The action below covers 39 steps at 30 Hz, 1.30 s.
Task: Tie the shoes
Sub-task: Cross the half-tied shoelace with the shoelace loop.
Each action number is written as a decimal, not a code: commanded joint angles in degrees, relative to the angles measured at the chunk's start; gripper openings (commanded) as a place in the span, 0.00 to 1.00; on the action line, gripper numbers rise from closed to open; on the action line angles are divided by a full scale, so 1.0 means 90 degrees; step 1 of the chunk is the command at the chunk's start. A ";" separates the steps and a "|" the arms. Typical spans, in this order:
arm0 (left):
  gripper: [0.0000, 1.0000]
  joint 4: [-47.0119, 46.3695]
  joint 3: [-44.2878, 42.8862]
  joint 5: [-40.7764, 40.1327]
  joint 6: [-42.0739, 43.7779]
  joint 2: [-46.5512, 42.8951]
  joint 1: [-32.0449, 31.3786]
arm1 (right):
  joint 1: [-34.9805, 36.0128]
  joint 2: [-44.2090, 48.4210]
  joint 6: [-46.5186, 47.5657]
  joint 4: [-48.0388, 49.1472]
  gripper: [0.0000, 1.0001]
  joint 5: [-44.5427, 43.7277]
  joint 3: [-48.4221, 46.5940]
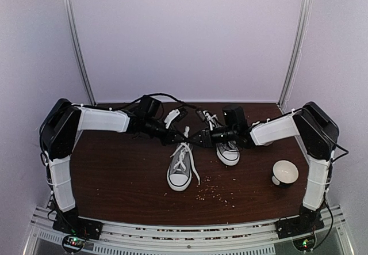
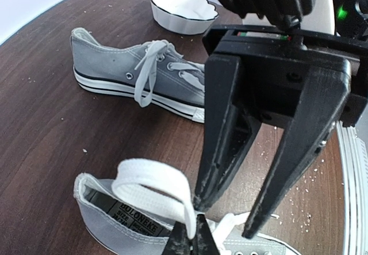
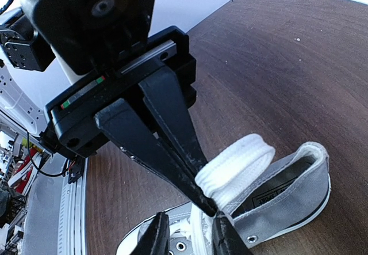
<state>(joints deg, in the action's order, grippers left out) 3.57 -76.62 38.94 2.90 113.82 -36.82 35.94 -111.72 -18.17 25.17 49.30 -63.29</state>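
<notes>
Early days: left jaws pinch the near sneaker's (image 1: 179, 174) lace loop (image 2: 150, 179) (right jaws agape); the two-o'clock sneaker (image 1: 228, 151) looks untied.

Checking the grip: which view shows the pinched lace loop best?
Right wrist: the lace loop is large and centred, pinched in the shut left gripper. Left wrist shows it low in frame; the top view, only tiny.
</notes>
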 commanded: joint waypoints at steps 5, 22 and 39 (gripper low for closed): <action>0.00 -0.0760 0.0342 -0.0026 -0.0033 -0.0174 -0.0013 | -0.0047 -0.0312 0.0131 0.0140 0.29 0.0334 -0.0190; 0.00 -0.0880 0.0340 0.0046 -0.0071 -0.0162 -0.0013 | -0.0029 -0.0541 0.0726 -0.0468 0.34 0.0046 -0.0378; 0.00 -0.0789 0.0413 0.0025 0.0023 -0.0130 0.0038 | -0.0175 -0.0550 0.0204 0.0225 0.00 0.0169 -0.0170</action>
<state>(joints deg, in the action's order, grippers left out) -1.72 -73.52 38.59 2.74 113.82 -36.80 35.22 -116.84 -14.31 23.57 50.15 -65.73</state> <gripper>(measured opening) 0.006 0.008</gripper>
